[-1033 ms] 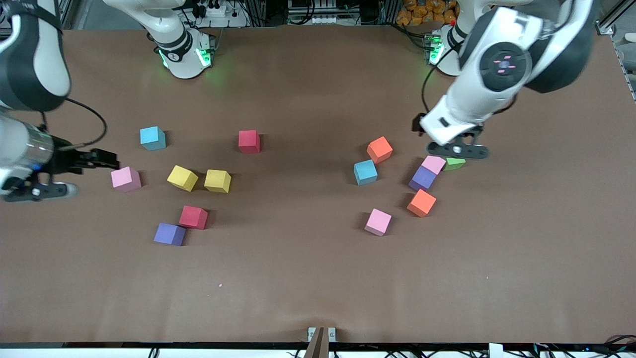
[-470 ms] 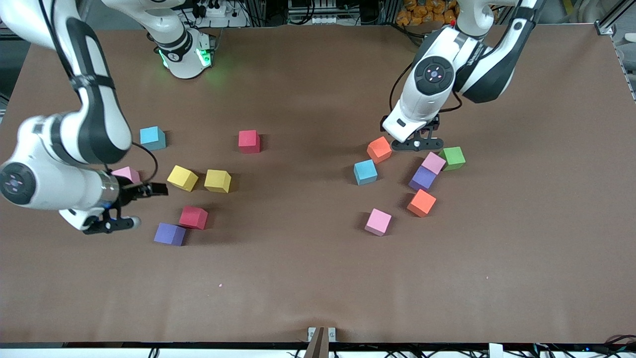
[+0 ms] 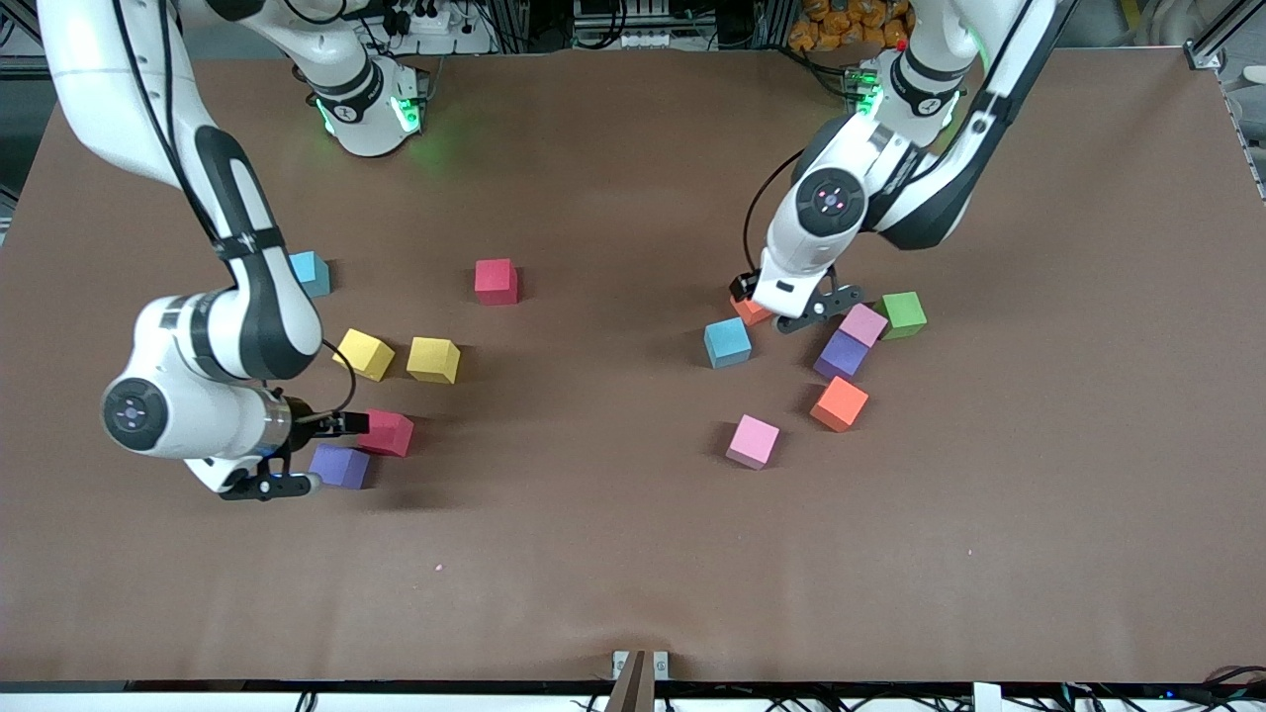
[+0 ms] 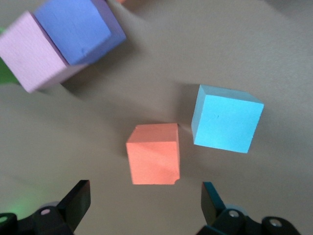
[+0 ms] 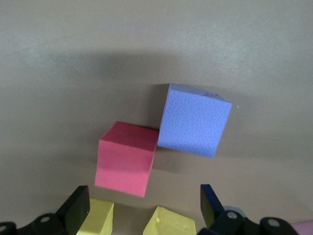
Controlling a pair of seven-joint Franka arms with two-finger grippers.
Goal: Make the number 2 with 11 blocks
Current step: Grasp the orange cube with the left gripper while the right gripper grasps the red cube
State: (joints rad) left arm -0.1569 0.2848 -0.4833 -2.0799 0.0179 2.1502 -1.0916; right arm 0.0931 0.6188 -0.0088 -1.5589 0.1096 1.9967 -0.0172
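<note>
The blocks lie scattered in two loose groups; a number 2 is not in view. My left gripper [image 3: 786, 309] hangs open, low over an orange block [image 4: 153, 154] that lies just ahead of its fingertips, beside a light blue block [image 4: 226, 119]. A touching pink block [image 3: 863, 324] and purple block [image 3: 842, 354], another orange block [image 3: 839, 403] and another pink block [image 3: 753, 441] lie close by. My right gripper [image 3: 315, 453] is open over the spot where a red block [image 5: 126, 159] touches a purple block [image 5: 194, 120]. Two yellow blocks [image 3: 363, 354] [image 3: 433, 359] lie farther from the front camera.
A green cube [image 3: 903, 314] touches the pink block at the left arm's end. A second red block [image 3: 496, 281] stands alone toward the bases. A light blue block [image 3: 310, 274] is partly hidden by the right arm. The brown table [image 3: 613, 534] is bare toward the front camera.
Both arms swung in and came down. The left gripper moved from over the green cube to the orange block. The right gripper moved from the table's end to the red and purple blocks.
</note>
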